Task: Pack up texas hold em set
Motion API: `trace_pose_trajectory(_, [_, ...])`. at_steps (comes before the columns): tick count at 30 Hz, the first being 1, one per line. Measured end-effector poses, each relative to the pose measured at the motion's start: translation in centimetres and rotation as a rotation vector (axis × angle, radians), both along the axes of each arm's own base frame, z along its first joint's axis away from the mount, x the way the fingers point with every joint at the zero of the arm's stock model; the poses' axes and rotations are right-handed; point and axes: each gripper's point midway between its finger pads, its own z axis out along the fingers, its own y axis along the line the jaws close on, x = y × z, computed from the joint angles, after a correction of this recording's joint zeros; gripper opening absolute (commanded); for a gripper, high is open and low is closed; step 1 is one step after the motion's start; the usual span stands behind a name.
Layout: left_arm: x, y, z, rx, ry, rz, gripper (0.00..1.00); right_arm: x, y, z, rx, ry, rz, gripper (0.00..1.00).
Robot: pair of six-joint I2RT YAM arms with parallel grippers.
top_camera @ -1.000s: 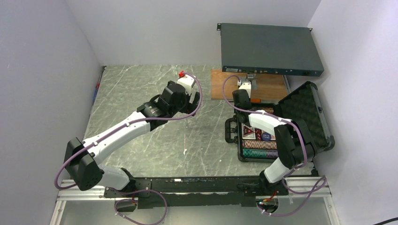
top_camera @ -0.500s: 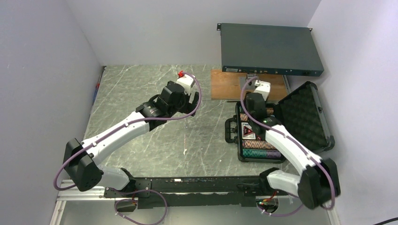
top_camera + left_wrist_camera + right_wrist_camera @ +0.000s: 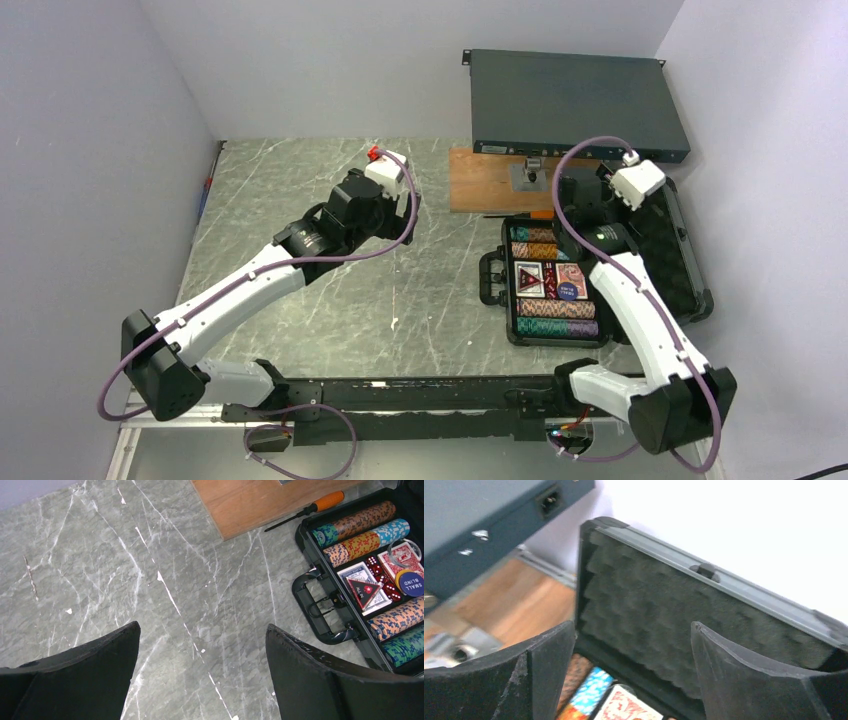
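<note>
The texas hold em set's black case (image 3: 493,277) lies open at the table's right, its foam-lined lid (image 3: 655,240) leaning back. Inside lie rows of striped chips (image 3: 360,522), card decks (image 3: 362,575), a red triangle (image 3: 364,590), red dice (image 3: 375,565) and a blue button (image 3: 411,583). My left gripper (image 3: 202,630) hangs open over bare marble, left of the case handle (image 3: 325,630), with nothing between its fingers. My right gripper (image 3: 633,627) is open and empty above the case's far end, facing the lid foam (image 3: 684,615), with chips (image 3: 586,687) and a card deck (image 3: 629,705) just below.
A large dark rack-mount box (image 3: 575,105) sits at the back right, partly over a wooden board (image 3: 490,185). A screwdriver with an orange handle (image 3: 310,510) lies between the board and the case. The right wall stands close behind the lid.
My right gripper has opened and swung right, from over the wooden board to the case's far end by the lid. The left arm has shifted slightly left, still open.
</note>
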Motion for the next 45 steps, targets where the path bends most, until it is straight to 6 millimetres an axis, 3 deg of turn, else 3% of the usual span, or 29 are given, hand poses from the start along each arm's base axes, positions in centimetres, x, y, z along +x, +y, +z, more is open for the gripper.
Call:
trace_pose_trajectory(5, [-0.1,0.1,0.2,-0.005,-0.005,0.000,0.96,0.5,-1.8,-0.4,-0.199,0.229,-0.102,0.91])
trace_pose_trajectory(9, [-0.3,0.3,0.2,-0.006,-0.005,-0.001,0.96,-0.1,-4.4,-1.0,-0.269,0.371,-0.166,0.91])
trace_pose_trajectory(16, [-0.4,0.3,0.0,-0.003,-0.001,-0.003,0.96,-1.8,-7.5,-0.3,-0.324,0.455,-0.249,0.89])
trace_pose_trajectory(20, [-0.5,0.2,0.0,-0.008,0.002,-0.009,0.96,-2.5,-8.9,-0.4,-0.330,0.501,-0.277,0.77])
trace_pose_trajectory(24, [-0.5,0.1,0.0,-0.009,0.003,-0.011,0.97,-3.5,-10.4,-0.7,-0.313,0.514,-0.320,0.74])
trace_pose_trajectory(35, [-0.3,0.4,0.0,-0.014,0.007,-0.004,0.98,-3.4,-11.8,-2.1,-0.343,0.644,-0.338,0.68])
trace_pose_trajectory(42, [-0.4,0.2,-0.1,-0.022,0.014,-0.017,0.98,-4.4,-11.9,-0.6,-0.361,0.630,-0.340,0.71])
trace_pose_trajectory(45, [-0.4,0.1,0.0,-0.023,0.014,-0.018,0.98,-4.4,-11.6,-0.7,-0.330,0.597,-0.312,0.77])
